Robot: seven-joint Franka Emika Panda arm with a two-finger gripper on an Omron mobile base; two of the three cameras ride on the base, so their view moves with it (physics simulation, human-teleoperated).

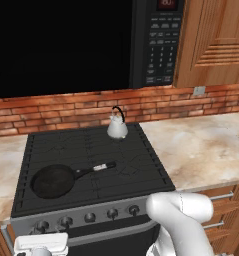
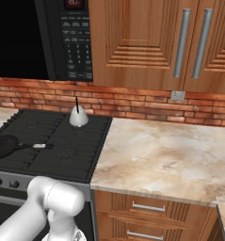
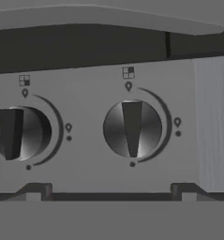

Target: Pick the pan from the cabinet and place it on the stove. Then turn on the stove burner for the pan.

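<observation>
A grey brushed-metal control panel faces the pincer [image 3: 111,199], whose jaws stand wide apart and hold nothing. Straight ahead sits a round grey ribbed knob [image 3: 132,129], pointer upright; it looks stiff and small, best pinched across its raised ridge and twisted. A second grey knob [image 3: 16,132] lies to one side. Above and beyond, the small black frying pan [image 1: 52,180] already rests on the black grated stove [image 1: 136,165], light and rigid. Farther back stand a white kettle [image 1: 117,128], a marbled countertop [image 2: 165,155], brick wall, and the reddish-brown wooden cabinet [image 2: 137,37].
</observation>
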